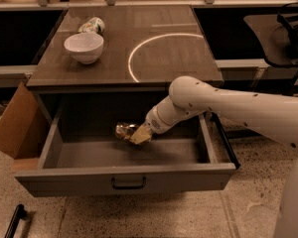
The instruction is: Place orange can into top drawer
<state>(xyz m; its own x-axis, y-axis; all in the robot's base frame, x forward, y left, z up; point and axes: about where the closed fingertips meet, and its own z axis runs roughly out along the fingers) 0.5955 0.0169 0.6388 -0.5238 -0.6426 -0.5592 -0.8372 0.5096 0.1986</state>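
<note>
The gripper (139, 135) is releasing the orange can (123, 131) inside the open top drawer (64, 178).

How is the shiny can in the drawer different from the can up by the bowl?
The orange can is golden and crinkled; the white-and-green can is pale with green marks. The orange can is being released by the end effector inside the open top drawer; the white-and-green can lies on the tabletop behind the white bowl. Both are small drink cans.
</note>
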